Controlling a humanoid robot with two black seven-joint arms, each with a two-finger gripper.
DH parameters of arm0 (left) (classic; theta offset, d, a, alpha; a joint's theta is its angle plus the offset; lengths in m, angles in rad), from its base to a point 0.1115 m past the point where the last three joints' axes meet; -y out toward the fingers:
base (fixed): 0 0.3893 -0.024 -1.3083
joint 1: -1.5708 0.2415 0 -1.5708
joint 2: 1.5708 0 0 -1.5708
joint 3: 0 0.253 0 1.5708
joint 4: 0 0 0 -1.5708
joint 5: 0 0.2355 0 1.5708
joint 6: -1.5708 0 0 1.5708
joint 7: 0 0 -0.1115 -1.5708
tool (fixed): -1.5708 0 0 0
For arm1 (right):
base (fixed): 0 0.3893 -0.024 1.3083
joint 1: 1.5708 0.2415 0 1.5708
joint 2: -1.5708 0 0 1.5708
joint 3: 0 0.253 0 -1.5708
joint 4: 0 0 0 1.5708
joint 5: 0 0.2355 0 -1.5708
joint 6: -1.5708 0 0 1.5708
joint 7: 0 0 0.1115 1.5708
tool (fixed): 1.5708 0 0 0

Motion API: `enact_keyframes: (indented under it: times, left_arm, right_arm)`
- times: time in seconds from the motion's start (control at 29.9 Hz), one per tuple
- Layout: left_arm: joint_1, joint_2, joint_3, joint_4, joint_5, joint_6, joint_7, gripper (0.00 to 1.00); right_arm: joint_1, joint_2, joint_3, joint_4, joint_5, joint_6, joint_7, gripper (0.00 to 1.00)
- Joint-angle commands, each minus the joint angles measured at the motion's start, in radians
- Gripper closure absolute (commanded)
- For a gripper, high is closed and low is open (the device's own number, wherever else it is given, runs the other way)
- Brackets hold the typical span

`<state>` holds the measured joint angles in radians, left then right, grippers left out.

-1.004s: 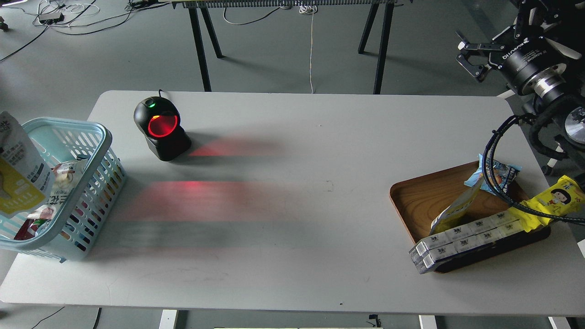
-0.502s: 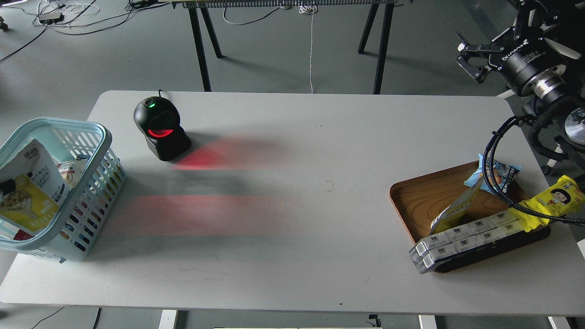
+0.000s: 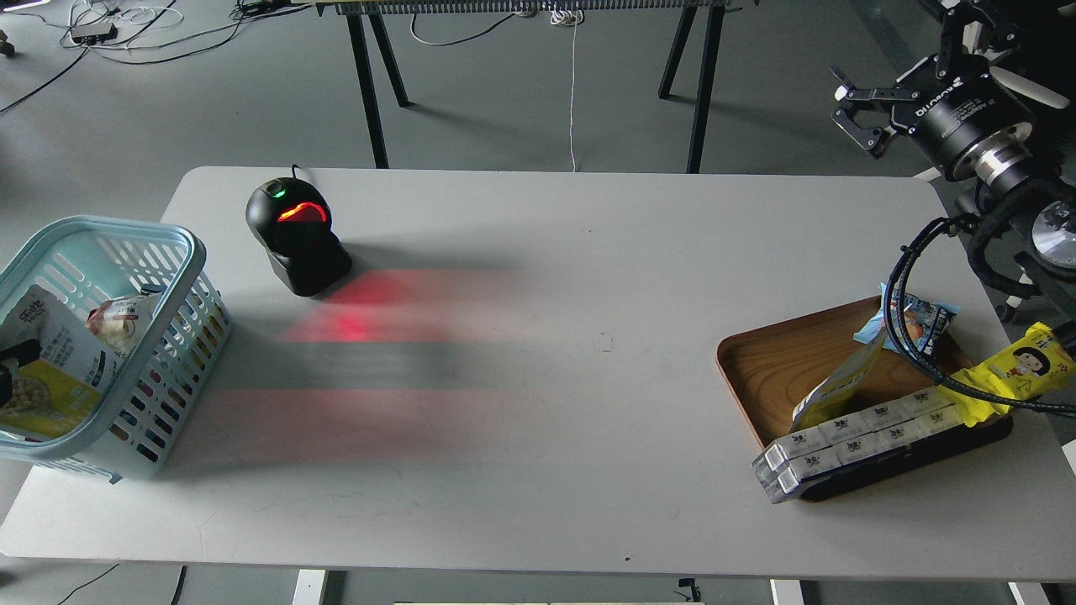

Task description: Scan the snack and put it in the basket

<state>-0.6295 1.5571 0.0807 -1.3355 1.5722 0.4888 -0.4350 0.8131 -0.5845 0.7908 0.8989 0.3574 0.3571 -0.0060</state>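
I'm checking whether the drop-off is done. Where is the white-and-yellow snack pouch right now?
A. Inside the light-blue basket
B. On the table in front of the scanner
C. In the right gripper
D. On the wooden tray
A: the snack pouch lies within the rim of the light-blue basket, at the table's left end, beside another small packet.

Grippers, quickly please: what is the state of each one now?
Left gripper: barely visible at the picture's edge, on the white-and-yellow snack pouch in the light-blue plastic basket; state cannot be told.
Right gripper: open, empty.
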Motion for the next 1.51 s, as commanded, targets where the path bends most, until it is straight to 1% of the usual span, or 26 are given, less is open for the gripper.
enact_keyframes:
  times: [0.0, 0.1, 0.23, 0.33, 0.4, 0.47, 0.54, 0.57, 0.6, 0.74, 0.84, 0.9, 0.97, 1.1, 1.17, 1.24, 1.3, 1.34, 1.41, 1.47]
  left_arm:
    - [-0.044, 0.043, -0.088, 0.006, 0.002, 0.000, -0.001, 0.01]
    - [-0.073, 0.044, -0.177, 0.006, -0.006, 0.000, -0.001, 0.01]
    - [-0.156, 0.021, -0.318, 0.006, -0.043, 0.000, 0.005, 0.01]
    - [-0.206, -0.058, -0.409, 0.016, -0.162, -0.108, 0.021, 0.01]
    - [-0.252, -0.116, -0.453, 0.044, -0.240, -0.188, 0.053, 0.01]
    - [-0.311, -0.196, -0.484, 0.076, -0.331, -0.284, 0.088, 0.01]
    - [-0.363, -0.309, -0.507, 0.126, -0.458, -0.373, 0.107, 0.01]
    - [-0.378, -0.359, -0.515, 0.154, -0.530, -0.407, 0.108, 0.01]
    - [-0.383, -0.392, -0.519, 0.179, -0.591, -0.424, 0.108, 0.01]
    - [-0.386, -0.514, -0.527, 0.285, -0.788, -0.449, 0.107, 0.01]
    - [-0.387, -0.600, -0.555, 0.314, -0.982, -0.522, 0.114, 0.01]
    - [-0.386, -0.640, -0.564, 0.334, -1.128, -0.573, 0.128, 0.01]
    - [-0.380, -0.682, -0.564, 0.370, -1.242, -0.604, 0.143, 0.01]
    - [-0.378, -0.819, -0.565, 0.476, -1.353, -0.633, 0.148, 0.01]
    - [-0.375, -0.868, -0.567, 0.513, -1.423, -0.674, 0.153, 0.01]
    - [-0.361, -0.897, -0.567, 0.545, -1.520, -0.734, 0.157, 0.01]
    - [-0.345, -0.928, -0.565, 0.585, -1.601, -0.769, 0.159, 0.01]
    - [-0.337, -0.962, -0.565, 0.610, -1.629, -0.786, 0.162, 0.01]
    - [-0.334, -1.011, -0.568, 0.653, -1.658, -0.831, 0.177, 0.00]
    - [-0.334, -1.045, -0.584, 0.696, -1.686, -0.886, 0.206, 0.00]
  right_arm:
    - [0.011, 0.000, -0.002, 0.000, 0.000, -0.001, 0.000, 0.04]
    - [0.021, 0.000, -0.002, 0.011, 0.000, -0.010, 0.000, 0.04]
    - [0.026, -0.004, -0.004, 0.014, 0.000, -0.017, -0.002, 0.04]
    - [0.031, -0.015, -0.004, 0.014, 0.000, -0.017, -0.002, 0.04]
    - [0.038, -0.017, -0.007, 0.014, 0.000, -0.020, -0.002, 0.04]
    - [0.044, -0.017, -0.007, 0.014, 0.000, -0.032, -0.003, 0.04]
    - [0.052, -0.018, -0.007, 0.014, 0.002, -0.047, -0.005, 0.04]
    - [0.054, -0.018, -0.007, 0.015, 0.003, -0.050, -0.008, 0.04]
    - [0.054, -0.018, -0.007, 0.014, 0.003, -0.052, -0.011, 0.04]
    - [0.055, -0.018, -0.007, 0.014, 0.002, -0.058, -0.012, 0.04]
    - [0.063, -0.017, -0.007, 0.012, 0.002, -0.098, -0.012, 0.04]
    - [0.069, -0.017, -0.018, 0.012, 0.002, -0.119, -0.012, 0.04]
    - [0.077, -0.018, -0.050, 0.014, 0.002, -0.121, -0.012, 0.04]
    - [0.089, -0.041, -0.104, 0.017, 0.003, -0.119, -0.012, 0.04]
    - [0.089, -0.055, -0.116, 0.031, 0.003, -0.122, -0.012, 0.04]
    - [0.086, -0.067, -0.131, 0.063, 0.002, -0.122, -0.012, 0.03]
    - [0.078, -0.083, -0.148, 0.089, 0.002, -0.124, -0.012, 0.01]
    - [0.075, -0.093, -0.154, 0.103, 0.002, -0.124, -0.012, 0.01]
    - [0.058, -0.118, -0.156, 0.118, 0.003, -0.122, -0.012, 0.01]
    - [0.031, -0.149, -0.148, 0.141, 0.005, -0.118, -0.012, 0.01]
